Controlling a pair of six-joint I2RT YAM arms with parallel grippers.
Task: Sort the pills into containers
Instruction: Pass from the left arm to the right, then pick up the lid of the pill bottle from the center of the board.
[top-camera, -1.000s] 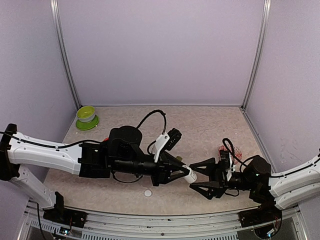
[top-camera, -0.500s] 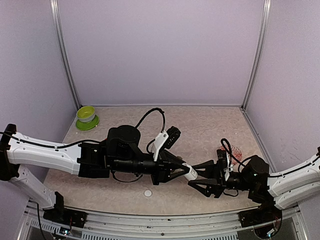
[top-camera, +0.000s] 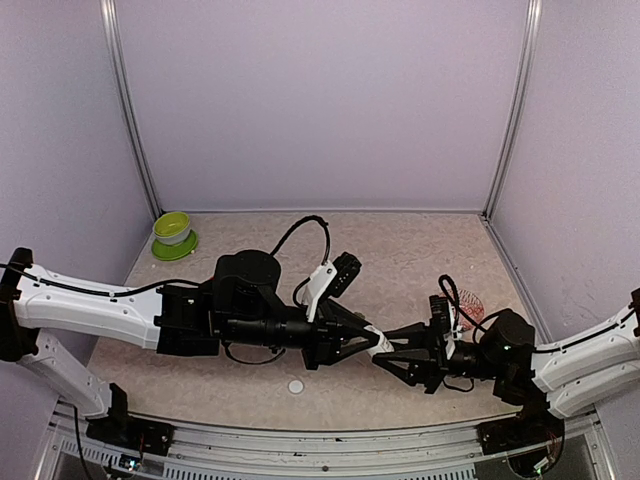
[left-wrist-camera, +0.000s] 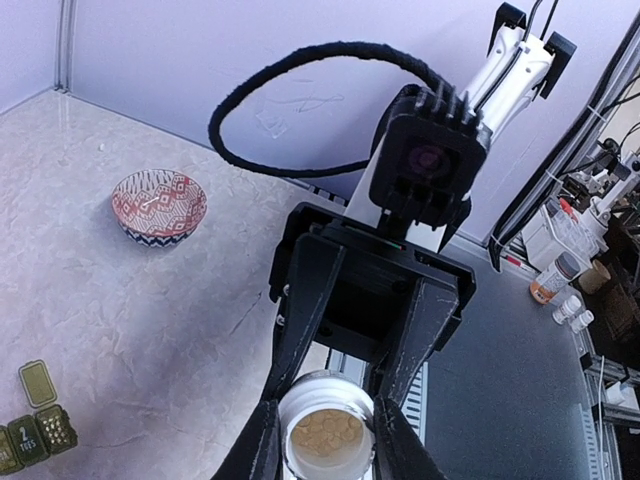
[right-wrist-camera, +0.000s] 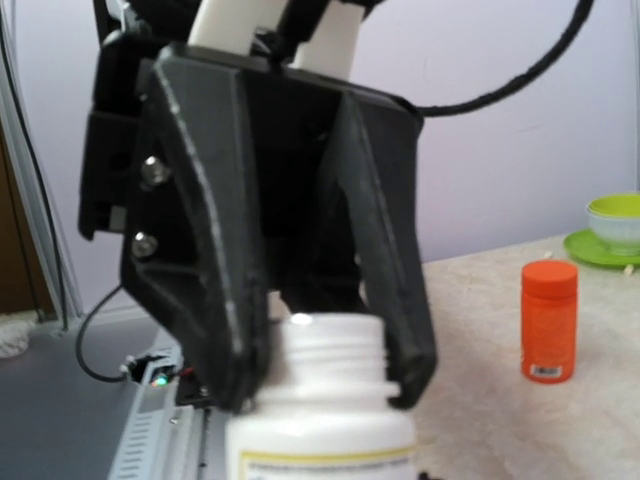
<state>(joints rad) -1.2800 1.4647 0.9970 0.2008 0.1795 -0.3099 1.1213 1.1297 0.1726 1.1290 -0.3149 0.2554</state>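
Observation:
A white pill bottle (top-camera: 376, 345) hangs above the table between the two arms, uncapped. My left gripper (left-wrist-camera: 322, 455) is shut on its threaded neck, and tan pills (left-wrist-camera: 325, 432) show through the mouth. My right gripper (top-camera: 386, 352) comes from the opposite side, and its black fingers (left-wrist-camera: 300, 310) press on both sides of the bottle's body. In the right wrist view the bottle (right-wrist-camera: 325, 400) fills the bottom, with the left gripper's fingers (right-wrist-camera: 215, 300) on its neck. The containers (left-wrist-camera: 35, 437), dark green boxes with one lid raised, sit at the left wrist view's bottom left.
A white cap (top-camera: 295, 385) lies on the table near the front edge. A red patterned bowl (top-camera: 470, 300) stands behind the right arm. The lime-green bowl (top-camera: 172, 232) on its saucer is at the far left corner. An orange bottle (right-wrist-camera: 549, 320) stands upright on the table.
The right gripper has moved left onto the bottle and narrowed its jaws around the body. The left gripper has kept its hold and place.

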